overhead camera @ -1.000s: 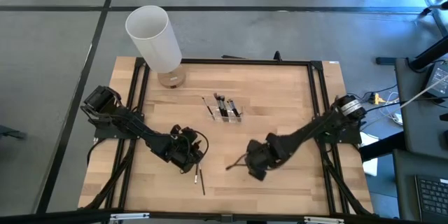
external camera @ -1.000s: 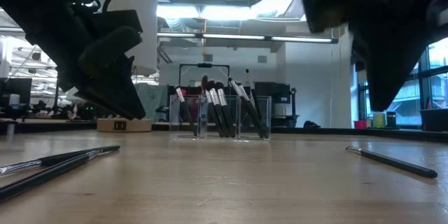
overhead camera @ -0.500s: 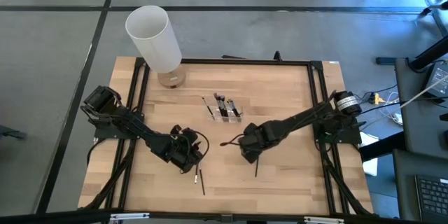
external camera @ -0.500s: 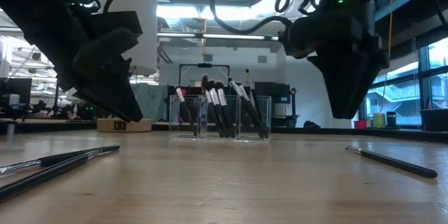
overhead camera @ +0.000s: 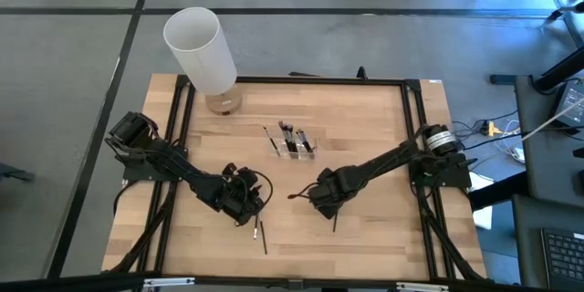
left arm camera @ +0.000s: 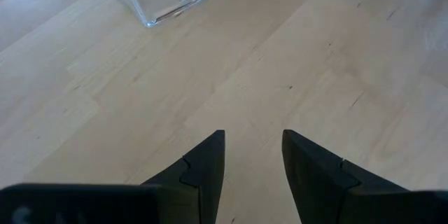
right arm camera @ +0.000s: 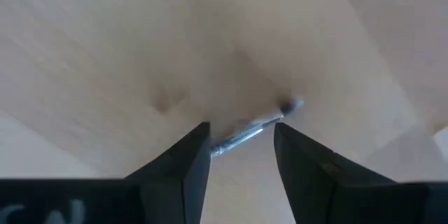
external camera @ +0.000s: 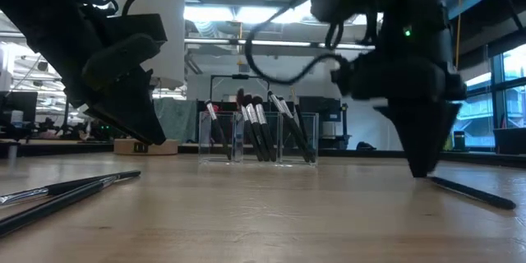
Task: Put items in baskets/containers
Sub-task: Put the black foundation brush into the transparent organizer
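Observation:
A clear organizer with several dark brushes upright in it stands on the table's middle. One thin brush lies flat on the wood. My right gripper points down over its silver-ferruled end. It is open, with a finger on each side and its tips just above the table. Two more brushes lie near the front, beside my left gripper. That gripper hovers open above bare wood with nothing between its fingers.
A tall white cylinder stands at the far left corner, on a small round wooden piece. A black frame borders the table. Bare wood lies between the organizer and the two grippers.
My right gripper has moved away from the near edge toward the table's middle. It has sunk from well above the table until its fingertips straddle the end of the lone brush, and it has rolled somewhat on the way.

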Controlling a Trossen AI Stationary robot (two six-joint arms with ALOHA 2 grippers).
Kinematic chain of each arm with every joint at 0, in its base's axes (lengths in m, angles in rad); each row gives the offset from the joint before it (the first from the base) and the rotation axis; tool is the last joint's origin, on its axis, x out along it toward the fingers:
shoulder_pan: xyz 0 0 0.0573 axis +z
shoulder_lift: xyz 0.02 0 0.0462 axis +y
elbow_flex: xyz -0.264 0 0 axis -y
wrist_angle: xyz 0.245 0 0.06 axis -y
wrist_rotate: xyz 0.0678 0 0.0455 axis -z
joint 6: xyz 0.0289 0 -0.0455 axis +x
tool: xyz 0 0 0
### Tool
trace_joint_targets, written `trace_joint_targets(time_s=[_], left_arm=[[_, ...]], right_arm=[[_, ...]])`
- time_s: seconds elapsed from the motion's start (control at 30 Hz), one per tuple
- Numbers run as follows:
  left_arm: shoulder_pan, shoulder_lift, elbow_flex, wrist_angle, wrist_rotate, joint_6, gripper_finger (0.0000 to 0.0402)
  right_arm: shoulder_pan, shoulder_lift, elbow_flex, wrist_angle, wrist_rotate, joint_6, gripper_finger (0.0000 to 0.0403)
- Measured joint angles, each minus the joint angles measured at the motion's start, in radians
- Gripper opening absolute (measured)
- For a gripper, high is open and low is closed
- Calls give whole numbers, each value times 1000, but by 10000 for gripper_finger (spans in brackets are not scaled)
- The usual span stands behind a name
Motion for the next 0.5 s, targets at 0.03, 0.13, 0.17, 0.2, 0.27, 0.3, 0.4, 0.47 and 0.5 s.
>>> trace_joint_targets(time_s=[0.03, 0.13, 0.17, 0.2, 0.27, 0.3, 0.4, 0.47, 0.5], left_arm=[[0, 0, 0, 0, 0, 0, 139], [0, 0, 0, 0, 0, 0, 139], [0, 0, 0, 0, 0, 0, 139], [0, 0, 0, 0, 0, 0, 139], [0, 0, 0, 0, 0, 0, 139], [0, 0, 0, 0, 0, 0, 139], [0, 0, 0, 0, 0, 0, 139], [0, 0, 0, 0, 1, 0, 139], [0, 0, 0, 0, 0, 0, 139]], right_arm=[[0, 10, 0, -3, -13, -1, 159], [0, 31, 4, -5, -29, -9, 159], [-1, 37, 5, -4, -37, -14, 159], [-1, 43, 5, -2, -47, -23, 159], [-2, 47, 4, 7, -70, -35, 159], [-3, 48, 3, 13, -78, -46, 159], [-2, 49, 0, 44, -96, -94, 158], [-2, 50, 0, 64, -104, -150, 157], [-1, 50, 0, 73, -106, -180, 153]])
